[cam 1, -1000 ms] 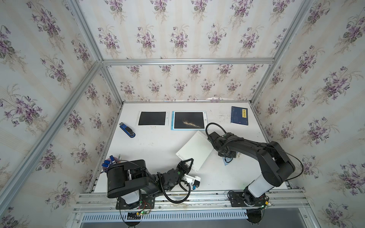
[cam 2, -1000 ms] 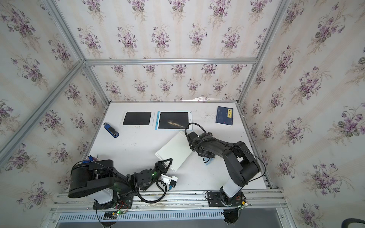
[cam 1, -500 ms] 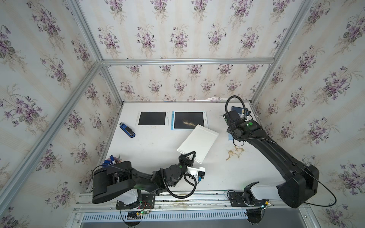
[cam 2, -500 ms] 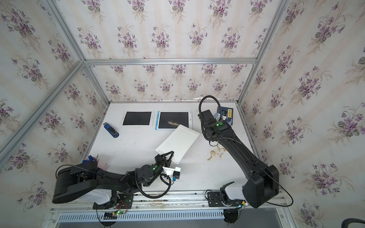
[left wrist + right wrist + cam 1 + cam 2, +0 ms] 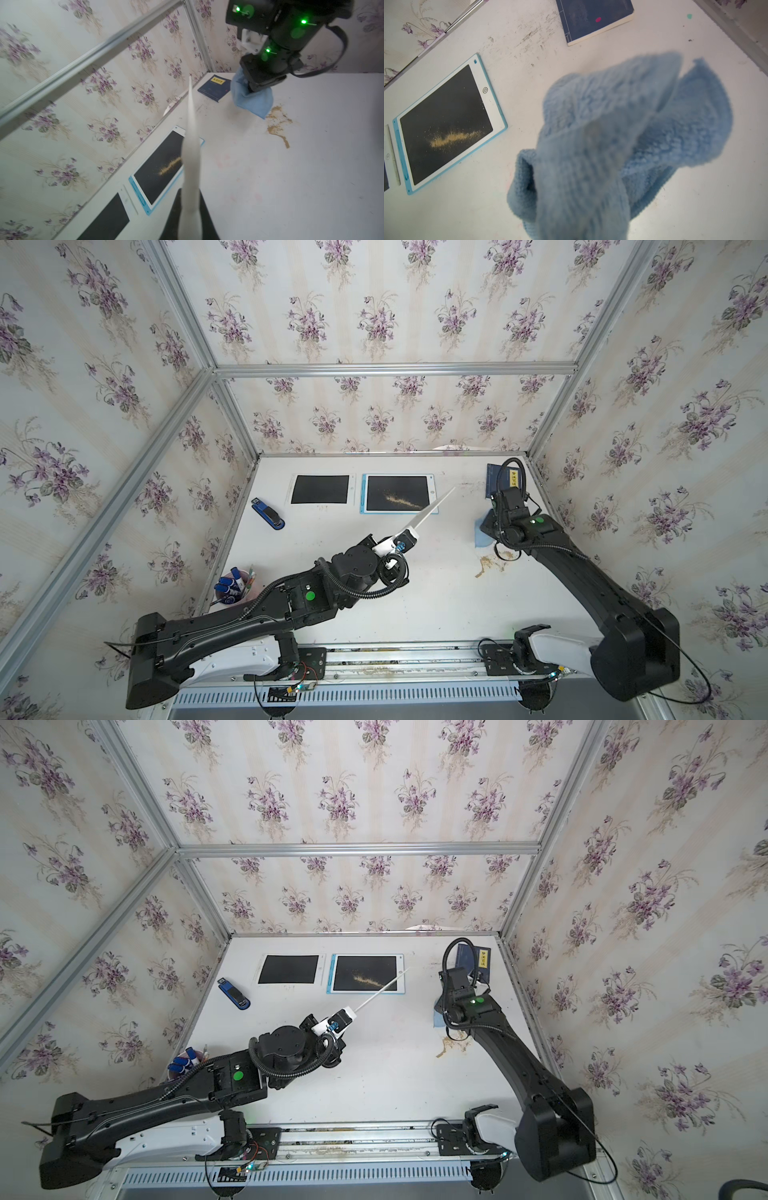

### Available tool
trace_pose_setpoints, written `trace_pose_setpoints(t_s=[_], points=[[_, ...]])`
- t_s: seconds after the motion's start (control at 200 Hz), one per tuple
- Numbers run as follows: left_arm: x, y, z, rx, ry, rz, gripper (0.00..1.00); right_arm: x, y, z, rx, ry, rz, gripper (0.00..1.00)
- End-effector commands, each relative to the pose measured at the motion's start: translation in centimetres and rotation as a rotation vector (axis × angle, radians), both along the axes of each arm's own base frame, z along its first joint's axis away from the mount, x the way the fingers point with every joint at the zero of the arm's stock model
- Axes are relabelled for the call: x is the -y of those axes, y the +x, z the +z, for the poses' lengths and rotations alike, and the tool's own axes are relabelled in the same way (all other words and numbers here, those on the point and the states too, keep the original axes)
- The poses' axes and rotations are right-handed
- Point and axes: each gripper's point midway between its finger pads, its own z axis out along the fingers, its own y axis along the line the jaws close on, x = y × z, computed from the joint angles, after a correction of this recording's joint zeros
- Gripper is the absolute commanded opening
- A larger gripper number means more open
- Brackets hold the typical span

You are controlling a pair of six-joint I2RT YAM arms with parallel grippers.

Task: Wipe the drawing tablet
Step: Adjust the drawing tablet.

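The drawing tablet (image 5: 397,498), framed in light blue, is laid flat at the far middle of the white table (image 5: 436,605). A streak of tan powder is seen across its dark screen in both top views and in both wrist views (image 5: 446,124). A second tablet (image 5: 320,489) with a white frame is placed just to its left, and a blue stapler (image 5: 269,514) is found further left.

A white board (image 5: 428,512) is grasped at its near end by the clenched fingers of the left gripper (image 5: 409,531). The board is held off the table, edge-on and tilted, and its far tip is seen over the right edge of the drawing tablet (image 5: 365,977).

A blue cloth (image 5: 251,99) is pinched in the right gripper (image 5: 256,88), whose fingers are clamped on the fabric. The cloth is hung at the right side of the table, between a dark blue notebook (image 5: 494,481) at the far right and a patch of spilled tan powder (image 5: 488,566) nearer. It is kept well apart from the drawing tablet. Whether its lowest corner touches the table cannot be told.

A cup of markers (image 5: 232,587) is set at the near left edge.
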Motion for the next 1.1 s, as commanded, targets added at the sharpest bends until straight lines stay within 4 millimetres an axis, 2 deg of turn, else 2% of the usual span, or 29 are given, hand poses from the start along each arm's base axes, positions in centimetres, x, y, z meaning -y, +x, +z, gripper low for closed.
trace_pose_setpoints(t_s=[0.0,0.03,0.075,0.105,0.145,0.185,0.21,0.225,0.255,0.345,0.55,0.659,0.709,0.799,0.934,1.034,1.094], points=[[-0.8,-1.4,-2.5,-0.236,-0.070,0.019,0.00,2.6,-0.5,-2.0,-0.020,0.155,-0.031,0.00],[-0.6,-1.8,-2.5,-0.269,-0.090,0.004,0.00,0.3,-0.2,-1.4,0.037,0.184,0.050,0.00],[-0.4,-2.4,-2.6,-0.314,-0.117,-0.025,0.01,-2.5,-0.4,0.0,0.088,0.083,0.129,0.00],[-0.4,-2.6,-2.6,-0.343,-0.139,-0.034,0.02,-1.9,-0.8,0.6,0.080,-0.027,0.094,0.00],[-0.5,-2.6,-2.7,-0.387,-0.171,-0.035,0.03,0.5,-1.3,-0.4,0.011,-0.071,0.008,0.00],[-0.6,-2.5,-2.9,-0.445,-0.207,-0.040,0.03,2.9,-1.7,-2.5,-0.049,0.014,-0.044,0.00],[-0.7,-2.4,-3.0,-0.485,-0.235,-0.041,0.03,2.9,-1.7,-3.7,-0.056,0.125,-0.030,0.00],[-0.8,-2.3,-3.1,-0.513,-0.252,-0.045,0.03,2.6,-1.8,-4.1,-0.053,0.175,-0.012,0.00],[-0.7,-2.4,-3.3,-0.572,-0.291,-0.056,0.03,1.7,-1.5,-3.7,-0.009,0.201,0.041,0.00],[-0.8,-2.1,-3.9,-0.711,-0.380,-0.080,0.03,-0.8,-2.2,-1.9,0.025,0.044,0.100,0.00],[0.1,-2.0,-3.8,-1.024,-0.624,-0.216,0.03,-3.1,-3.1,-1.5,0.053,0.122,0.194,0.00],[-0.4,-1.3,-4.3,-1.082,-0.704,-0.235,0.02,-4.1,-4.0,-1.5,0.066,0.124,0.230,0.00],[-0.9,-1.0,-4.9,-1.095,-0.722,-0.206,0.02,-5.0,-4.3,-1.0,0.093,0.113,0.269,0.00],[-1.8,-0.3,-6.3,-1.153,-0.773,-0.160,0.02,-7.9,-4.8,0.0,0.143,0.106,0.405,0.00],[-2.9,0.4,-10.3,-1.216,-0.778,-0.068,0.00,-12.7,-6.2,-1.5,0.076,0.054,0.598,0.00],[-3.4,0.6,-12.4,-1.226,-0.755,-0.025,0.00,-14.5,-6.8,-2.2,0.066,0.017,0.657,0.00],[-3.7,0.5,-13.0,-1.224,-0.745,-0.010,0.00,-14.1,-6.4,-2.5,0.058,-0.018,0.627,0.00]])
